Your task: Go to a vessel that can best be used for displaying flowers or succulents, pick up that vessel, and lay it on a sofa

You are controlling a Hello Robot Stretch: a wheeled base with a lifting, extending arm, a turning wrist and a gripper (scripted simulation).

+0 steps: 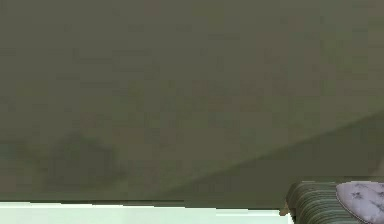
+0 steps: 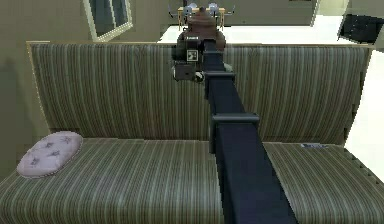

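Arm side view: striped olive sofa [image 2: 120, 95] runs across the pic, backrest upright, seat below. Pale lilac tufted cushion [image 2: 50, 153] lies on the seat at the view's left, near the backrest. Dark arm [image 2: 240, 140] rises from the bottom edge just right of centre, crosses the seat & backrest, and ends at the backrest's top edge. Gripper [image 2: 190, 50] sits there w/ white marker squares beside it. A reddish-brown rounded thing [image 2: 203, 28], poss. the vessel, shows at the arm's far end, just above the backrest top, w/ pale floor behind. Can't tell if it hangs free or rests on sth, so can't tell whether the gripper holds anything. Grip state can't be made out either.

Behind the sofa: window [image 2: 108, 15] at upper left, dark box-like item [image 2: 360, 25] at upper right.

Fwd view: plain olive wall [image 1: 190, 90], pale floor strip [image 1: 100, 214] at the bottom. Striped sofa corner [image 1: 312, 203] at lower right, w/ a pale cushion [image 1: 362, 195] on it.
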